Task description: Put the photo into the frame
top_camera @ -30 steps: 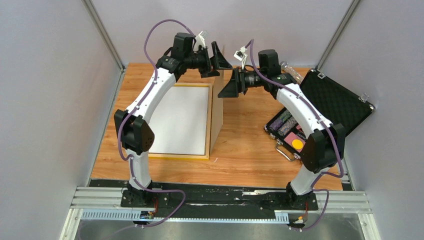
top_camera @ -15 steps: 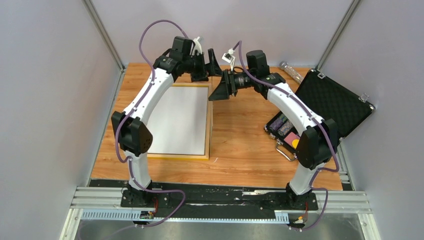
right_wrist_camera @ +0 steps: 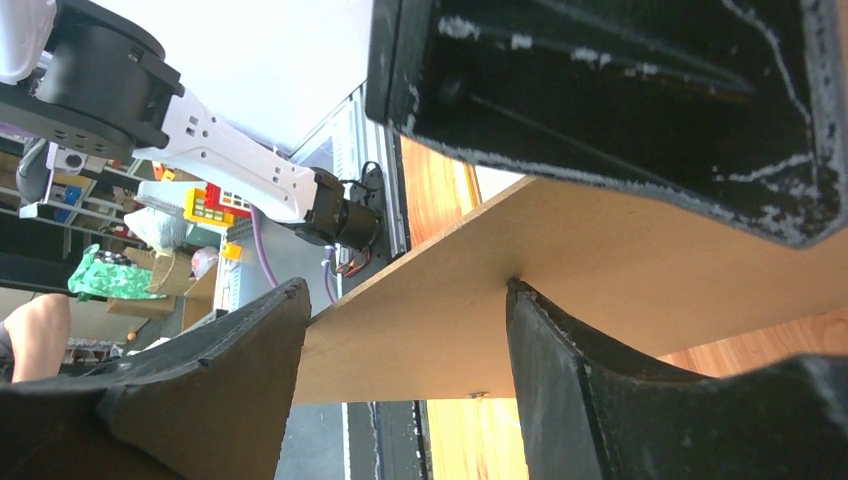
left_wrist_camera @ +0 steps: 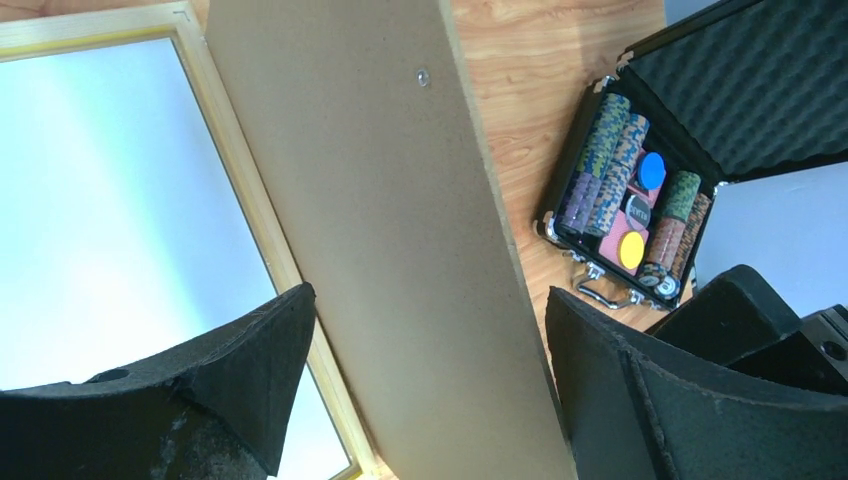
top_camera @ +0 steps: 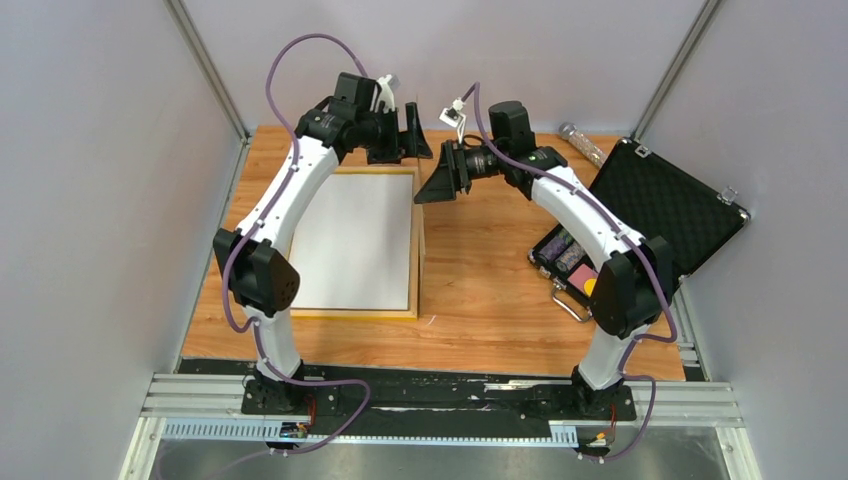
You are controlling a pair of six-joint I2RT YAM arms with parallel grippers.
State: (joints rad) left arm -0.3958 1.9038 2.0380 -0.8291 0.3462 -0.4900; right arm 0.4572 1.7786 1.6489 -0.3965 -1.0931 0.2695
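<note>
At upper centre, smooth brown board (top_camera: 421,240) on edge beside yellow wooden frame (top_camera: 355,314); arched over it, left gripper (left_wrist_camera: 430,305) and right gripper (right_wrist_camera: 405,290), both spread.

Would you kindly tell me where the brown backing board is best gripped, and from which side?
Grip the backing board at its raised long edge, coming from above to pinch both faces: it stands nearly upright along the frame's right rail and is thin.
</note>
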